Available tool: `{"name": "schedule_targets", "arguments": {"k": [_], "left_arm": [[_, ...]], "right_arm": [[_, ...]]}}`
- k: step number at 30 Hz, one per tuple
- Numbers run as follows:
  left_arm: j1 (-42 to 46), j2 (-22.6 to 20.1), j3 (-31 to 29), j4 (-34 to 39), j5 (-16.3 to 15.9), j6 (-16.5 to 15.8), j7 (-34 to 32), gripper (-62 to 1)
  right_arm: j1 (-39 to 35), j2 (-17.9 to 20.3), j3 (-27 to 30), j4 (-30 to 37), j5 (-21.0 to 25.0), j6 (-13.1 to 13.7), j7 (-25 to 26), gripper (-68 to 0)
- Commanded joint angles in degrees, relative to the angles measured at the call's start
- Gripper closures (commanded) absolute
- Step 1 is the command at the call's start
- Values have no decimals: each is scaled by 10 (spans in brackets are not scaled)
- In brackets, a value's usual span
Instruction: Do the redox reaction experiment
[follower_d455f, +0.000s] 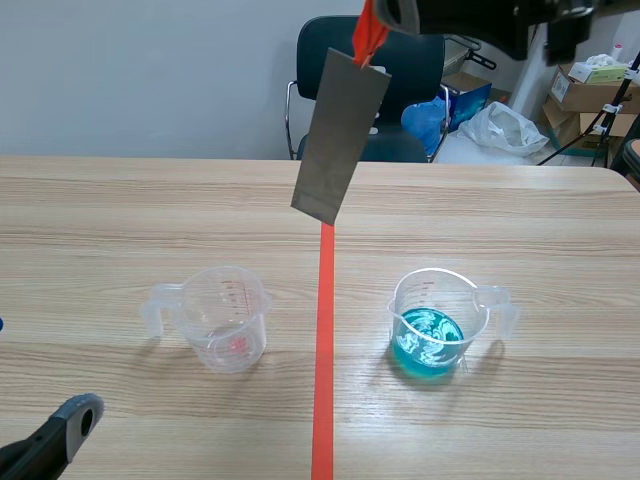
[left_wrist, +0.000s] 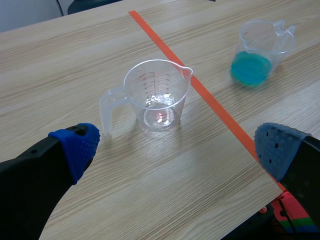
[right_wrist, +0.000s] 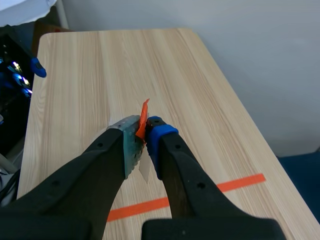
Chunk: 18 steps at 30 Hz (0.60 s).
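Observation:
A grey metal strip (follower_d455f: 340, 135) hangs tilted high over the table's middle, held by an orange-red tab (follower_d455f: 368, 38) at its top end. My right gripper (follower_d455f: 392, 14) is raised and shut on that tab (right_wrist: 143, 121), which is pinched between its pads (right_wrist: 161, 133). An empty clear measuring cup (follower_d455f: 225, 318) stands left of the tape line. A second cup holding blue liquid (follower_d455f: 435, 325) stands right of it. My left gripper (left_wrist: 177, 142) is open, low at the near left, with the empty cup (left_wrist: 157, 95) just ahead of it and the blue cup (left_wrist: 257, 52) further off.
An orange-red tape line (follower_d455f: 325, 340) runs down the table's middle between the cups. Behind the table's far edge stand a black chair (follower_d455f: 405, 75), a white bag (follower_d455f: 505, 128) and cardboard boxes (follower_d455f: 590, 88).

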Motion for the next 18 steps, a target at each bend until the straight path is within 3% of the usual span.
{"name": "schedule_targets", "arguments": {"k": [1,12,18], "left_arm": [[3,3,-2,10,-3,-1,-8,-623],[3,3,-2,10,-3,-2,-8,-623],[3,3,-2,10,-3,-2,-8,-623]], "right_arm": [[13,23,12,4,10,-2,21,-10],[13,129,11,4,10,48,59,-9],[13,170,11,4,6,49,63,-9]]}}
